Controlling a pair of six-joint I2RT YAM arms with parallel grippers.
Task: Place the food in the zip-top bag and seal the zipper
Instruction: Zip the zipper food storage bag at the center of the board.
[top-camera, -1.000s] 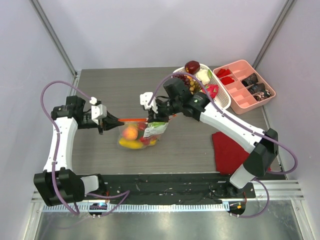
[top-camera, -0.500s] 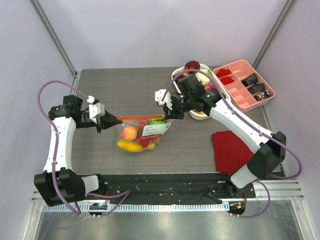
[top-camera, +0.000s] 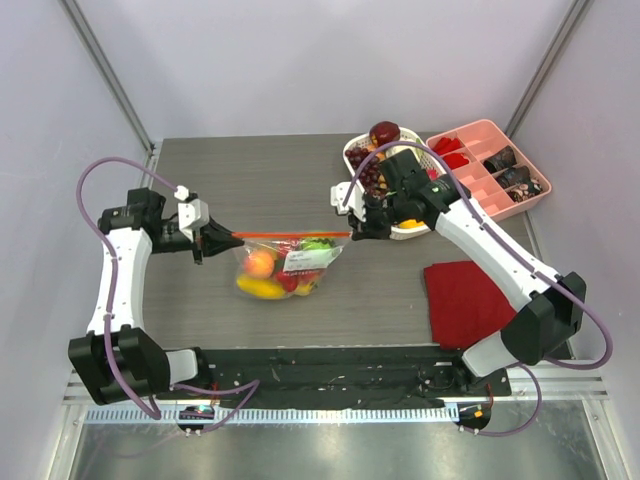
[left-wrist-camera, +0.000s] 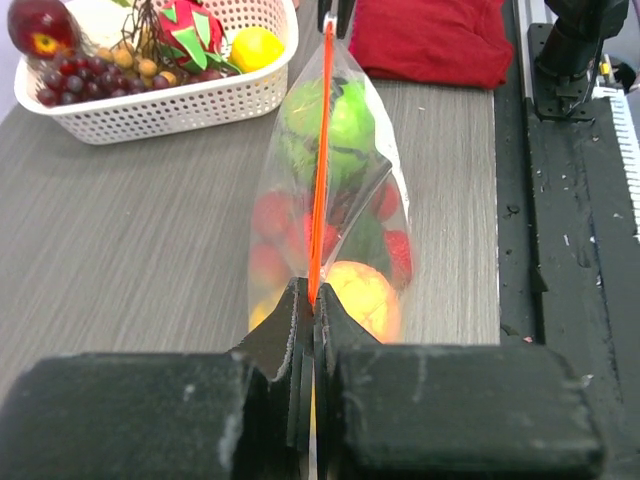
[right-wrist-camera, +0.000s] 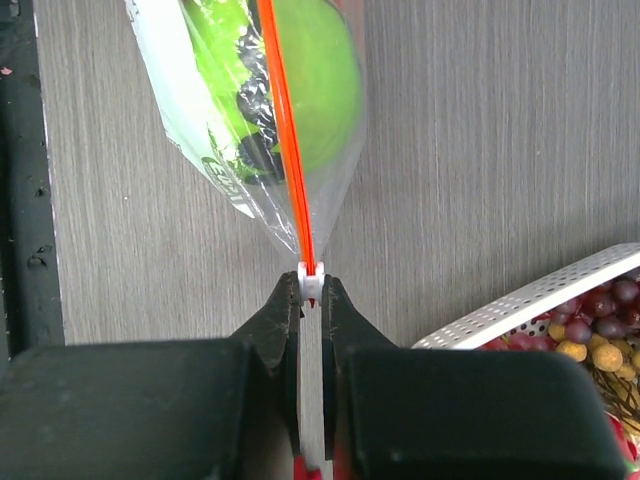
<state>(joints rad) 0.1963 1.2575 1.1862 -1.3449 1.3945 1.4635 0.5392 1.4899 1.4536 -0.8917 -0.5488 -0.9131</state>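
Clear crinkly plastic is bulging with glossy round food (left-wrist-camera: 345, 120): the bag (top-camera: 285, 262) is hanging above the worktop (top-camera: 250, 180), its thin orange zipper (top-camera: 290, 236) stretching taut between the tools. Left tool (left-wrist-camera: 312, 300) is pinching one end, right tool (right-wrist-camera: 311, 290) clamping the white tip (right-wrist-camera: 312, 275). Perforated white basket (left-wrist-camera: 170, 105) is holding fruit (left-wrist-camera: 255, 45).

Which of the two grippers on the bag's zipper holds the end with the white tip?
The right gripper: it pinches the small white tip of the zipper. The left gripper clamps the plain orange-red end.
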